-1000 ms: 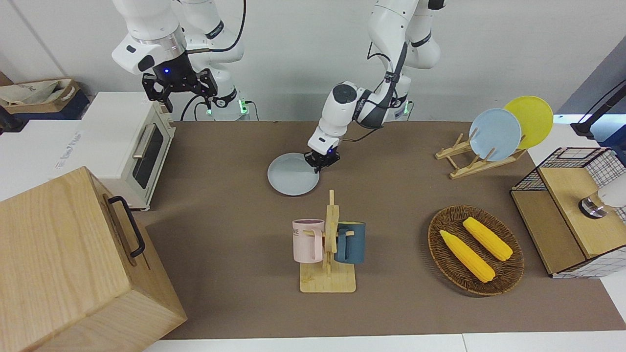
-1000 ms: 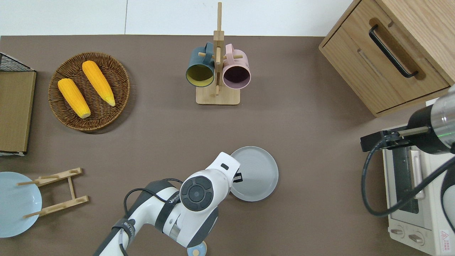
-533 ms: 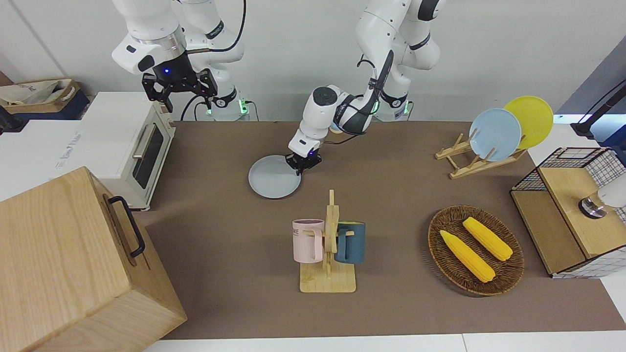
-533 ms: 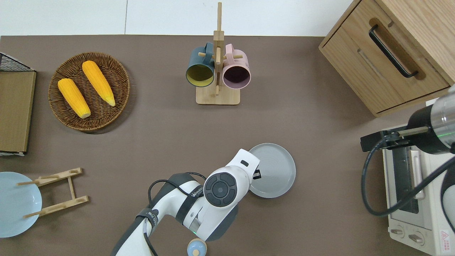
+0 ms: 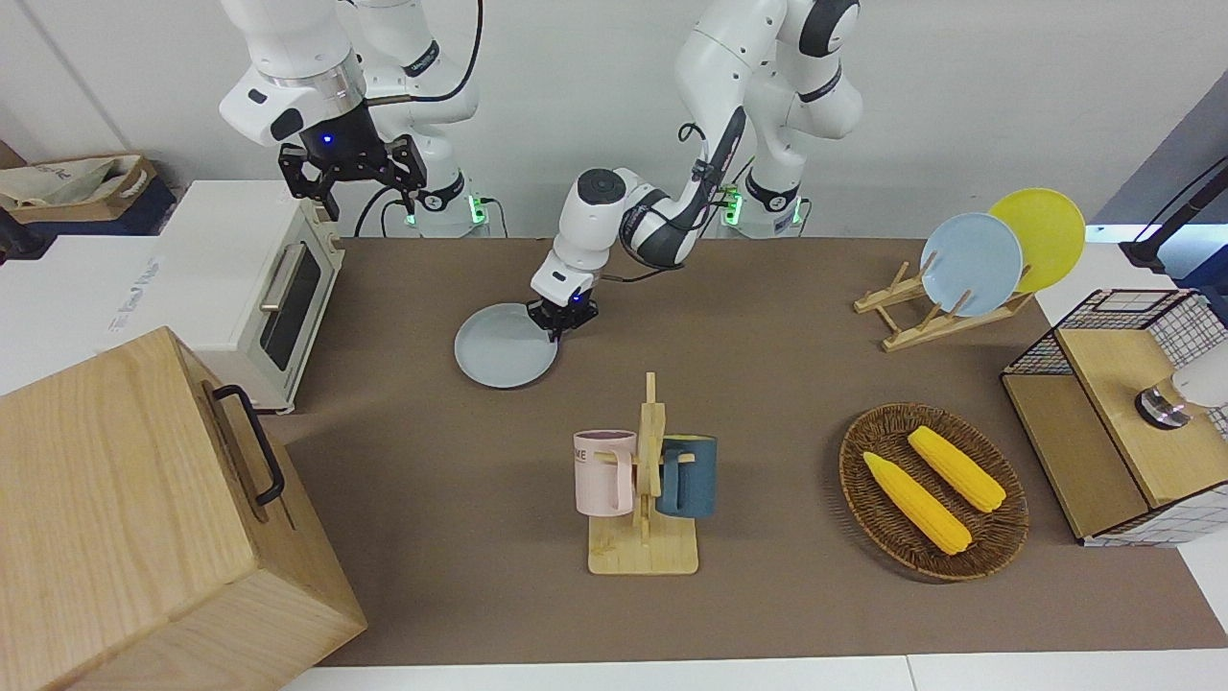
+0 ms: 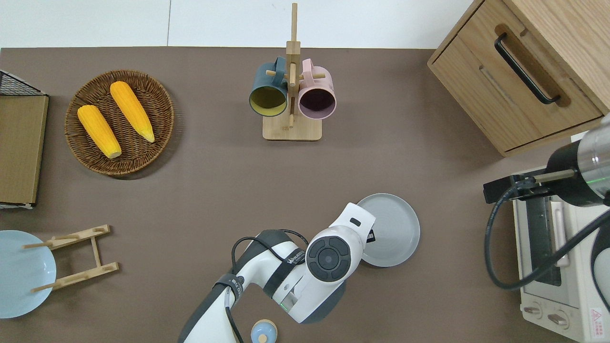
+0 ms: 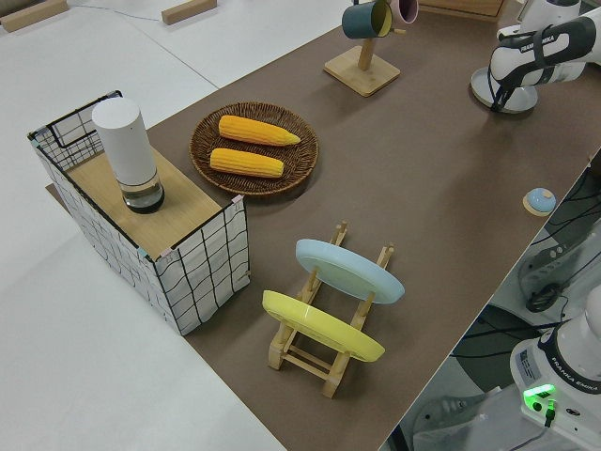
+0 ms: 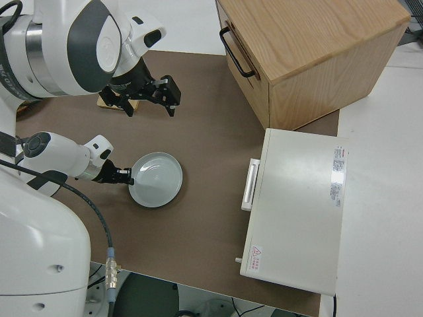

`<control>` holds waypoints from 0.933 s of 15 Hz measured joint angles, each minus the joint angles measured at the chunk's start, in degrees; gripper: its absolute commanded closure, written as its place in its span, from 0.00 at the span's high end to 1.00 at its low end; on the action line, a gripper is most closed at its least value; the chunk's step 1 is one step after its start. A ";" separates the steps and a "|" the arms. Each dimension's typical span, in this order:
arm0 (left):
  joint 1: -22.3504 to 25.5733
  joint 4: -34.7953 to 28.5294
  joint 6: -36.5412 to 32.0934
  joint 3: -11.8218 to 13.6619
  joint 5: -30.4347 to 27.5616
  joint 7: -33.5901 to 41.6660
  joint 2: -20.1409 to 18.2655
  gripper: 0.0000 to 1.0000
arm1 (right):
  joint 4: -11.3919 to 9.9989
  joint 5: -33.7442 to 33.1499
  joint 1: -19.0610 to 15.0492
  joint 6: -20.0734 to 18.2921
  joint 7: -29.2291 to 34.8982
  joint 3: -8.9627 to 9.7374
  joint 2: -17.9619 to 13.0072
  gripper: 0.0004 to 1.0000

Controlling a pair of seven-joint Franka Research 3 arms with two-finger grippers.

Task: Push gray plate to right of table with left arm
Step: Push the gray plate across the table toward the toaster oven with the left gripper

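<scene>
1. Pale gray, round and shallow: gray plate (image 6: 393, 228) lying flat on the brown desk (image 6: 214, 190), between the mug tree and the robots, toward the right arm's end
2. Nearer to the robots than the wooden mug tree (image 6: 291, 90) (blue and pink mugs hung on it), well apart from it
3. White toaster oven (image 6: 555, 267) and wooden drawer cabinet (image 6: 519, 71) standing at the right arm's end of the desk, both apart from the plate
4. Left arm (image 5: 624, 216) bent low across the desk, left gripper (image 5: 564, 317) down at the plate's rim on the side toward the left arm's end, touching or just inside the raised edge
5. Fingers (image 8: 125, 176) set narrow, nearly closed, at the rim; cannot tell whether pinching the rim or only pressed against it
6. Right gripper (image 5: 353, 173) parked, fingers spread wide, holding nothing
7. Wicker basket (image 6: 162, 95) with two corn cobs (image 6: 114, 119) toward the left arm's end, farther from the robots than the plate
8. Wooden plate rack (image 5: 921, 312) carrying a sky-blue plate (image 5: 971, 264) and a yellow plate (image 5: 1041, 235), upright and tilted, at the left arm's end
9. Wire-sided box (image 7: 141, 225) with a white cylinder (image 7: 125, 150) on its wooden top, at the very end of the desk on the left arm's side
</scene>
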 measured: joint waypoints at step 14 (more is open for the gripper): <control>0.06 3.16 -3.09 1.25 0.11 -0.38 1.00 0.88 | 0.00 0.00 0.00 0.00 0.00 0.00 0.00 0.98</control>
